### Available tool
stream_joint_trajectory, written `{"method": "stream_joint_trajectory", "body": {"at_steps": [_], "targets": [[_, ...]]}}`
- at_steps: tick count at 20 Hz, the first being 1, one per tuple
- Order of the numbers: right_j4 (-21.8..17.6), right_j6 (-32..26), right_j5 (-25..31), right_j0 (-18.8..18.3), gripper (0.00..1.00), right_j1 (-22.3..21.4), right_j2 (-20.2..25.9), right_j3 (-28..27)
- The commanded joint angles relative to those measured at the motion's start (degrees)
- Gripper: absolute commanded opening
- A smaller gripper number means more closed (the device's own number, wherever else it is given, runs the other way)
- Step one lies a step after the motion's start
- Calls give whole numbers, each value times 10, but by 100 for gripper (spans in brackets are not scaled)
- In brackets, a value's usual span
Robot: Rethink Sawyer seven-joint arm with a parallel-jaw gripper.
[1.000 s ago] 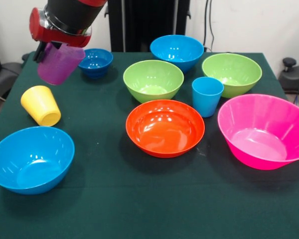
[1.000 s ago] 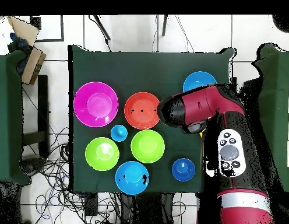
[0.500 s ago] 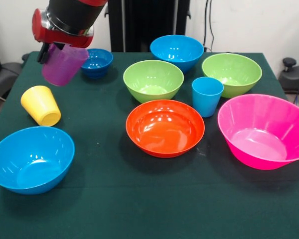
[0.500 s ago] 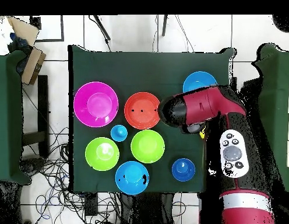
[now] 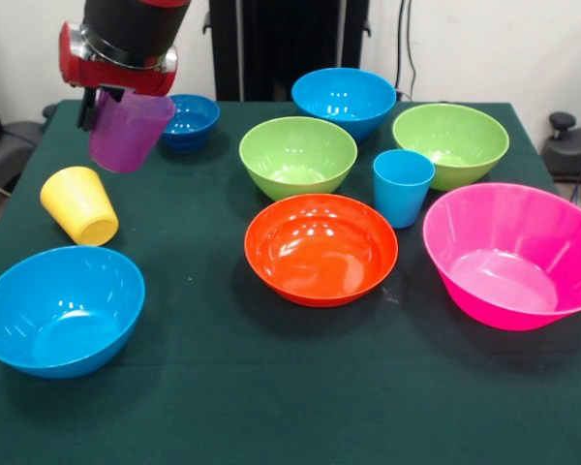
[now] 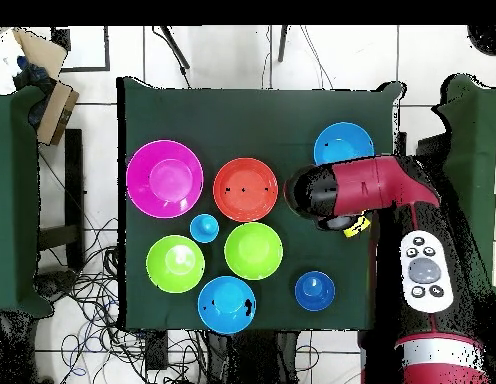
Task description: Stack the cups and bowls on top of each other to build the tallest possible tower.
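Observation:
My gripper (image 5: 114, 101) is shut on the translucent purple cup (image 5: 128, 133), which hangs mouth-up in the air at the far left, above the table. In the overhead view the arm's head (image 6: 332, 190) hides this cup. Below it the yellow cup (image 5: 79, 204) lies tilted on the cloth; a sliver of the yellow cup (image 6: 354, 226) shows from above. The light blue cup (image 5: 403, 187) stands between the orange bowl (image 5: 321, 248) and the pink bowl (image 5: 513, 254). Two lime green bowls (image 5: 297, 155) (image 5: 450, 143), two light blue bowls (image 5: 344, 100) (image 5: 60, 308) and a small dark blue bowl (image 5: 186, 121) all stand apart.
The table wears a dark green cloth (image 5: 271, 387) with bare cloth along its near edge. Cardboard boxes (image 6: 47, 100) and cables (image 6: 82, 300) lie on the floor beside the table.
The gripper has carried the purple cup slightly rightward in the front view, and the cup now hangs more upright. In the overhead view the forearm has swung away to the right.

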Motion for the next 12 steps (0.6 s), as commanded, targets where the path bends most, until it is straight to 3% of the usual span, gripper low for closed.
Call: {"method": "stream_joint_trajectory", "body": {"at_steps": [1,12], "targets": [[21,-26,-32,-5,0,12,36,27],[25,-30,-27,1,0,14,34,20]]}}
